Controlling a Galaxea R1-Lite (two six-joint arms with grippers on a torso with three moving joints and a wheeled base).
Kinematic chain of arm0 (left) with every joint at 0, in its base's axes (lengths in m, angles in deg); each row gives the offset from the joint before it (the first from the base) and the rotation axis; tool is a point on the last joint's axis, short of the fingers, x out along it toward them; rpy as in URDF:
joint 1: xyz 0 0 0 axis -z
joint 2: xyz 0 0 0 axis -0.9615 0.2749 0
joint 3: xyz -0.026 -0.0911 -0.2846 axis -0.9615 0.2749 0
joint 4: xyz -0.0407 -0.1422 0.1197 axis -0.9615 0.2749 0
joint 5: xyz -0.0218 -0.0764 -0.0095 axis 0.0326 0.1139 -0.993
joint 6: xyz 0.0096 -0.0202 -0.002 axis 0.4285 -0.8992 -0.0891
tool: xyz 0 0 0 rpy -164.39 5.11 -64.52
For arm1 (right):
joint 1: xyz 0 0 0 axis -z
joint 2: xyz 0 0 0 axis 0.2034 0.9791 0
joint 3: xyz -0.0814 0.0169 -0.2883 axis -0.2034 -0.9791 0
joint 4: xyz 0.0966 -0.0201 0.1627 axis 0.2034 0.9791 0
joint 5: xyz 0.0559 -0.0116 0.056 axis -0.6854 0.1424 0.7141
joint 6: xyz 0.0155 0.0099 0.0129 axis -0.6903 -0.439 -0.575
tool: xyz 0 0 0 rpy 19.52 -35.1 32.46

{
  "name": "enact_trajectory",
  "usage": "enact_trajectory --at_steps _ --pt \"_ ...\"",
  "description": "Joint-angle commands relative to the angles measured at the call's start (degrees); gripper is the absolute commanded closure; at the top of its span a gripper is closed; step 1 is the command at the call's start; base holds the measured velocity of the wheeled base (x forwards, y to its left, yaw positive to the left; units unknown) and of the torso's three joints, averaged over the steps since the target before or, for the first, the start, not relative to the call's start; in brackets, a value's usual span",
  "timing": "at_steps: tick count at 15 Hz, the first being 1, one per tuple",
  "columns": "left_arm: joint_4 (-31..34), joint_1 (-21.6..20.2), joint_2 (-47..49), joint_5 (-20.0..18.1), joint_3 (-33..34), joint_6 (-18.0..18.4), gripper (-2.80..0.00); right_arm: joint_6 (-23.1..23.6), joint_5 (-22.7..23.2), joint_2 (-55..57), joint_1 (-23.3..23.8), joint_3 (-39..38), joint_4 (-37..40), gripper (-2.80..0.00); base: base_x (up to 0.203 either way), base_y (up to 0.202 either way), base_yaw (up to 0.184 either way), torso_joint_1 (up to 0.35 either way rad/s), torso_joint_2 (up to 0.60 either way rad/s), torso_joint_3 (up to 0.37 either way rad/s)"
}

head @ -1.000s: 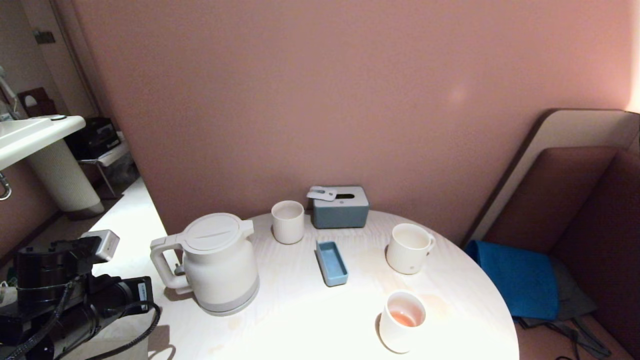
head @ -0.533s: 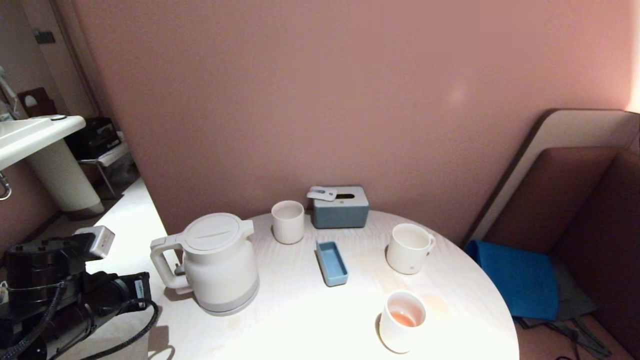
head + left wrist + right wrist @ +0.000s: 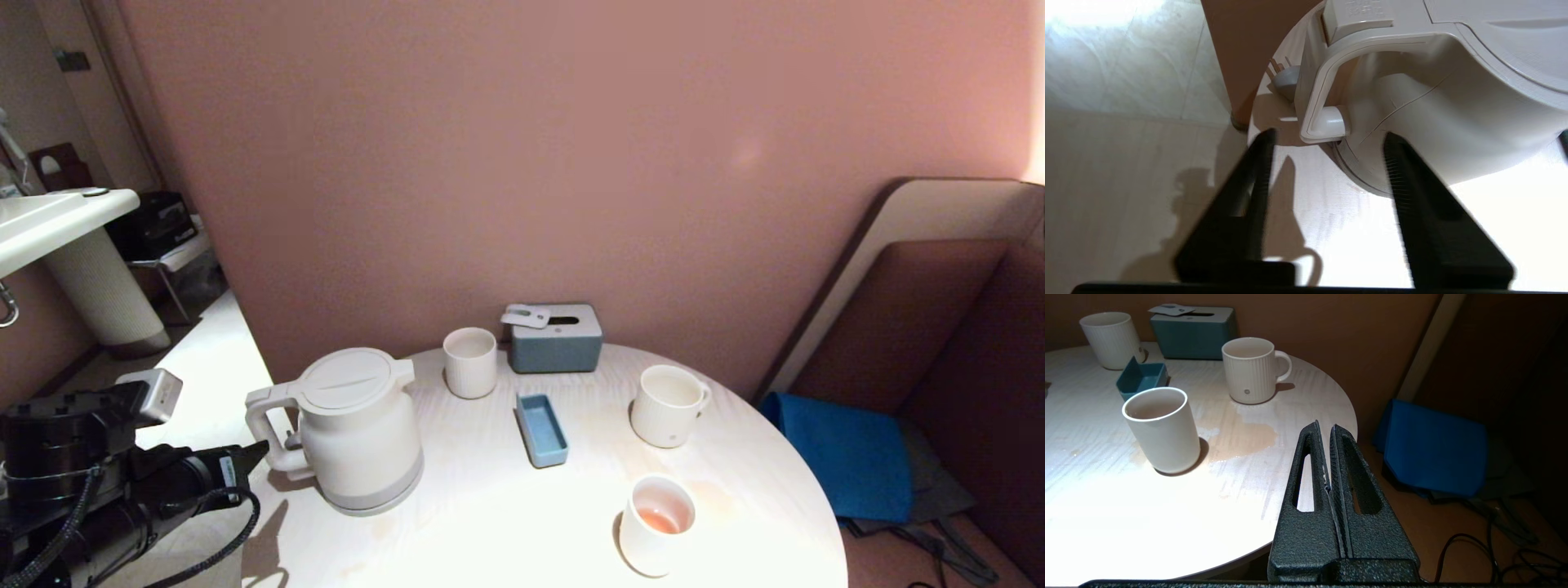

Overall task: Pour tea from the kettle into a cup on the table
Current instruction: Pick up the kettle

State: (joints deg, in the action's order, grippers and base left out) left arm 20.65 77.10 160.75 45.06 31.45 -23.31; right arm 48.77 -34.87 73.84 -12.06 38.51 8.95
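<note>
The cream kettle (image 3: pixel 359 429) stands upright at the left of the round table (image 3: pixel 490 531), its loop handle (image 3: pixel 263 429) turned toward my left arm. My left gripper (image 3: pixel 251 456) is open just short of that handle. In the left wrist view the handle (image 3: pixel 1316 90) lies just beyond the black fingertips (image 3: pixel 1263 155), and nothing is between them. The ribbed cup (image 3: pixel 668 405) with a small handle stands at the right. Pale tea (image 3: pixel 658 520) shows in a smooth white cup near the front. My right gripper (image 3: pixel 1325 428) is shut and empty off the table's right edge.
A ribbed tumbler (image 3: pixel 469 362), a grey-blue tissue box (image 3: pixel 555 336) and a small blue tray (image 3: pixel 541 429) stand behind and beside the kettle. A tea puddle (image 3: pixel 1241 437) lies between the cups. A pink wall stands behind the table, and a blue cushion (image 3: pixel 849 457) lies at the right.
My left gripper has gone from shut to open, and its tip now points at the kettle handle. The kettle and cups have not moved.
</note>
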Motion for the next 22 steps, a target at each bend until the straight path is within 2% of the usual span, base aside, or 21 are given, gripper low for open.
enact_trajectory --at_steps 1,3,6,10,14,16,18,20,21,22 --pt "-0.35 0.02 1.48 0.29 -0.73 -2.63 -2.8 -0.02 0.01 0.07 -0.02 0.0 -0.01 0.0 0.0 0.0 0.0 0.0 0.0 0.0" --pt "-3.55 -0.01 3.64 1.39 -1.33 -3.94 -2.8 -0.01 0.01 0.07 -0.02 0.0 -0.01 0.0 0.0 0.0 0.0 0.0 0.0 0.0" --pt "-19.94 0.01 8.82 5.12 2.08 -3.49 -2.8 0.02 0.01 0.07 -0.02 0.0 -0.01 0.0 0.0 0.0 0.0 0.0 0.0 0.0" --pt "-34.08 0.13 16.64 5.77 7.74 -2.34 -2.8 0.04 0.01 0.07 -0.02 0.0 -0.01 0.0 0.0 0.0 0.0 0.0 0.0 0.0" --pt "-35.52 3.2 13.73 6.62 12.23 -2.56 -2.8 0.03 0.01 0.07 -0.02 0.0 -0.01 0.0 0.0 0.0 0.0 0.0 0.0 0.0" --pt "-35.53 5.09 14.49 12.53 12.11 -2.63 -2.8 -0.05 0.01 0.07 -0.02 0.0 -0.01 0.0 0.0 0.0 0.0 0.0 0.0 0.0" --pt "-35.53 10.12 14.45 17.85 12.43 -2.65 -2.8 -0.05 0.01 0.07 -0.02 0.0 -0.01 0.0 0.0 0.0 0.0 0.0 0.0 0.0" --pt "-35.53 13.56 15.21 27.81 12.24 -2.51 -2.8 -0.04 0.01 0.07 -0.02 0.0 -0.01 0.0 0.0 0.0 0.0 0.0 0.0 0.0" --pt "-35.59 14.17 16.57 31.22 11.91 -2.37 -2.8 0.04 0.01 0.07 -0.02 0.0 -0.01 0.0 0.0 0.0 0.0 0.0 0.0 0.0" --pt "-35.66 14.32 17.43 33.01 11.81 -2.36 -2.8 -0.05 0.01 0.07 -0.02 0.0 -0.01 0.0 0.0 0.0 0.0 0.0 0.0 0.0"
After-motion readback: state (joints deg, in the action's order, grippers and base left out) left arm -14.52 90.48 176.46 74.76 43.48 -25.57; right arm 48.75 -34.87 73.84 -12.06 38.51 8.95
